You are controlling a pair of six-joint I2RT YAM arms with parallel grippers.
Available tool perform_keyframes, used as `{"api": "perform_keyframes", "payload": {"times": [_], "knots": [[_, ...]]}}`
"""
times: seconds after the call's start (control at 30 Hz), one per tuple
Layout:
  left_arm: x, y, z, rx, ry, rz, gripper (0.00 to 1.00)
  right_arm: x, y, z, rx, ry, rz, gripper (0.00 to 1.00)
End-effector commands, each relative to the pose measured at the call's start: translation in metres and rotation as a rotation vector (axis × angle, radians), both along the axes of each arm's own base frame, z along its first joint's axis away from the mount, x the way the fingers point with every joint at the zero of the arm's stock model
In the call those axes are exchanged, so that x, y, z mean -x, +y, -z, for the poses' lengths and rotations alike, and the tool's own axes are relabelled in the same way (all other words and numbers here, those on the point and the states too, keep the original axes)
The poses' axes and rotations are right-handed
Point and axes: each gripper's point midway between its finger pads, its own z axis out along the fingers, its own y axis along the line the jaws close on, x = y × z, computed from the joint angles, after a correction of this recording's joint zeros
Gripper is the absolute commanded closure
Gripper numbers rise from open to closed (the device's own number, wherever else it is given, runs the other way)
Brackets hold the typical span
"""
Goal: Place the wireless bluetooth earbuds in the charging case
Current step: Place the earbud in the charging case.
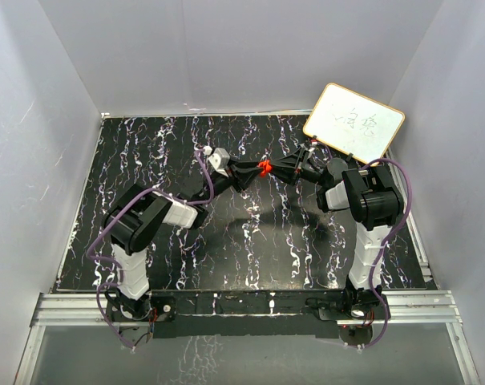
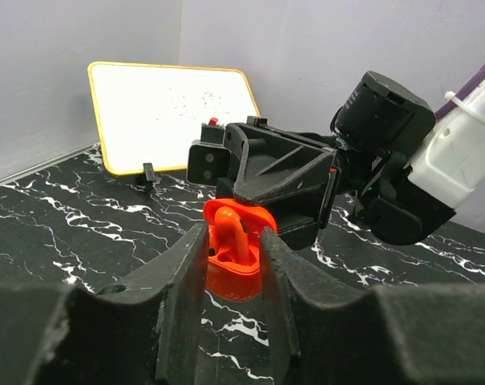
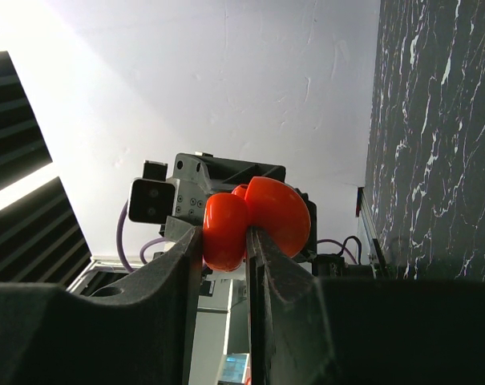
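The red charging case [image 3: 278, 212] is open and held in the air over the middle of the table; it shows as a red spot in the top view [image 1: 264, 167]. My right gripper [image 3: 224, 233] is shut on the case's base, with the lid swung out to one side. One red earbud [image 2: 230, 233] stands in the open case [image 2: 236, 281]. My left gripper [image 2: 234, 241] meets the case from the left, its fingers drawn in close on either side of that earbud. The two grippers touch tip to tip in the top view, left [image 1: 253, 171] and right [image 1: 276, 167]. I see no second earbud.
A white board with a yellow frame [image 1: 354, 122] leans at the back right corner and also shows in the left wrist view [image 2: 174, 112]. Grey walls enclose the black marbled table [image 1: 250, 241] on three sides.
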Motion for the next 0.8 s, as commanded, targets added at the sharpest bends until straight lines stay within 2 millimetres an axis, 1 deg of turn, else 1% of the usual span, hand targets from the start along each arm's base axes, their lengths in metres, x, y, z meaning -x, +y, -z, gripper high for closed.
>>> {"api": "perform_keyframes", "payload": {"times": [0.0,0.2,0.3,0.4,0.47,0.57,0.77], "knots": [[0.016,0.023,-0.088,0.152,-0.262,-0.050,0.68,0.025,-0.002,-0.061,-0.057,-0.416,0.005,1.00],[0.021,0.030,-0.102,0.169,-0.286,-0.069,0.61,0.026,-0.002,-0.060,-0.050,-0.425,0.001,1.00],[0.020,0.030,-0.104,0.173,-0.288,-0.069,0.58,0.027,-0.002,-0.061,-0.049,-0.432,0.000,1.00],[0.019,0.026,-0.102,0.161,-0.272,-0.048,0.58,0.027,-0.002,-0.062,-0.049,-0.434,-0.002,1.00],[0.017,0.021,-0.096,0.134,-0.245,-0.034,0.60,0.027,-0.002,-0.062,-0.049,-0.434,-0.002,1.00],[0.014,0.018,-0.092,0.096,-0.225,-0.031,0.68,0.027,-0.002,-0.062,-0.048,-0.433,-0.002,1.00],[0.006,0.019,-0.084,-0.002,-0.200,-0.067,0.70,0.027,-0.002,-0.062,-0.049,-0.434,-0.003,1.00]]}}
